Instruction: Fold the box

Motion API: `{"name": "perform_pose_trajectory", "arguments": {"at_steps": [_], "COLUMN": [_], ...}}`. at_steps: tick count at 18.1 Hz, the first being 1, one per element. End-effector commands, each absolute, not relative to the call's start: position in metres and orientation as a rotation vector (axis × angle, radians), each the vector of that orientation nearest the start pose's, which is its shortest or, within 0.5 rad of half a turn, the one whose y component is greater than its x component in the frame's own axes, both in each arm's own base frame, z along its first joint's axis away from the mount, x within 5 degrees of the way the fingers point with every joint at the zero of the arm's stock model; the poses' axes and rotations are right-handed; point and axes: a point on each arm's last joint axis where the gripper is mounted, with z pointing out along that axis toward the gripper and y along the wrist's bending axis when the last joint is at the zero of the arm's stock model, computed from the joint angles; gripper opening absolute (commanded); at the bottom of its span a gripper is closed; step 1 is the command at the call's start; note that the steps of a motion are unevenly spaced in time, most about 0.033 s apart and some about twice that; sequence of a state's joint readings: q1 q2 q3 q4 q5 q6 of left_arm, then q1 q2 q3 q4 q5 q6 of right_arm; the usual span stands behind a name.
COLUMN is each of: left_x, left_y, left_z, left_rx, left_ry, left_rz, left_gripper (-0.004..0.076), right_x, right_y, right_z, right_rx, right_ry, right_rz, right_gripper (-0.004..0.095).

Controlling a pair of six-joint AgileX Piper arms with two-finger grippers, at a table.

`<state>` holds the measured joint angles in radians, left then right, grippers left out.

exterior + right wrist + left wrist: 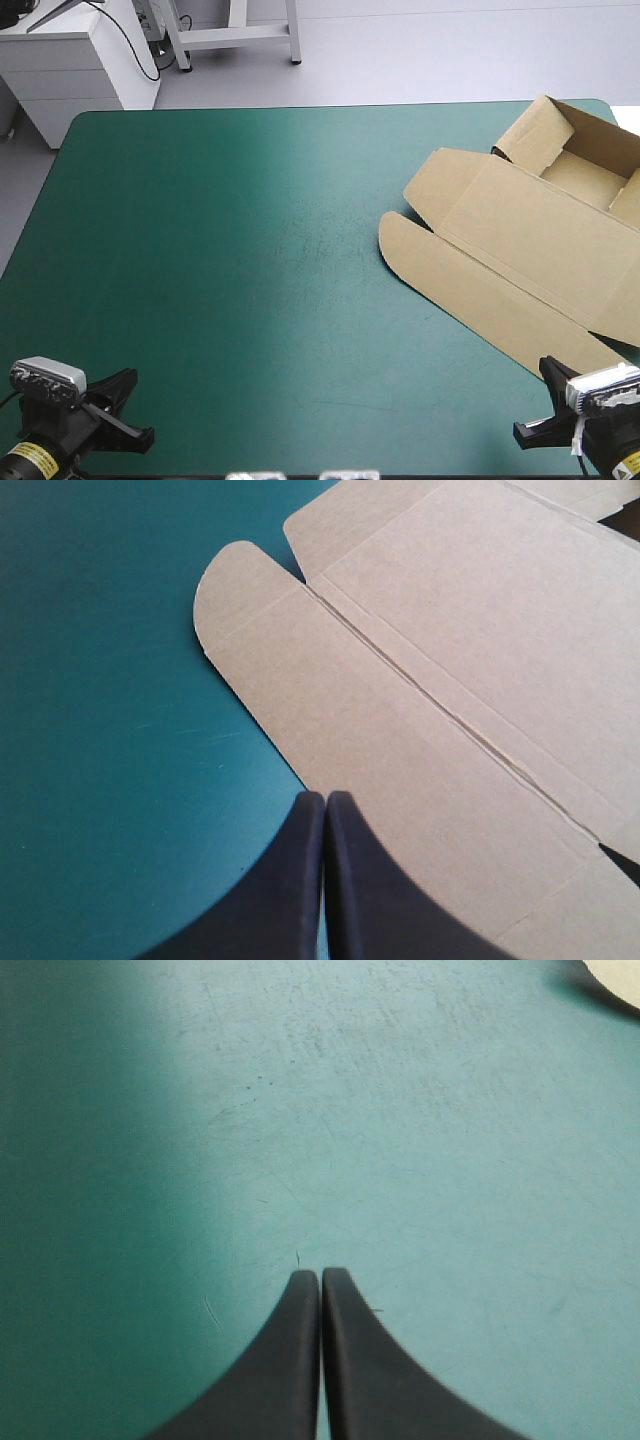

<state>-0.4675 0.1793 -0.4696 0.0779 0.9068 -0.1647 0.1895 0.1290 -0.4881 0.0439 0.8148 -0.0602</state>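
The brown box lies at the table's right side as an open tray, walls raised at the far right corner, its lid and front flap flat toward the middle. My right gripper sits at the near right corner, shut, just short of the flap's near edge. In the right wrist view the shut fingertips hang over the edge of the flat brown flap, holding nothing. My left gripper is at the near left corner, shut and empty over bare teal-green cover; a corner of the box shows far ahead of it.
The teal-green table is bare across its left and middle. A white cabinet and a metal stand stand beyond the far edge.
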Motion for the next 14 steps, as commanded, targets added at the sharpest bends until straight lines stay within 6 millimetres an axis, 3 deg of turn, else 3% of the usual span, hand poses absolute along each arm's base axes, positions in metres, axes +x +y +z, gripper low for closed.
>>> {"name": "perform_pose_trajectory", "arguments": {"at_steps": [1, 5, 14], "left_x": [0.035, 0.035, 0.035], "left_y": [-0.013, -0.013, -0.015], "left_z": [0.289, 0.289, 0.289], "left_rx": [0.331, 0.332, 0.351], "left_ry": [1.993, 1.993, 1.984], "left_rz": [-0.319, -0.328, -0.340], "left_gripper": [-0.0008, -0.0008, -0.0008], "right_x": [0.026, 0.025, 0.024], "right_y": [0.007, 0.007, 0.007], "right_z": [0.296, 0.286, 0.286], "right_rx": [-0.225, -0.192, -0.184], "right_ry": [1.840, 1.851, 1.835], "right_rz": [0.136, 0.161, 0.166], "right_gripper": [-0.0020, -0.0020, -0.0020]}}
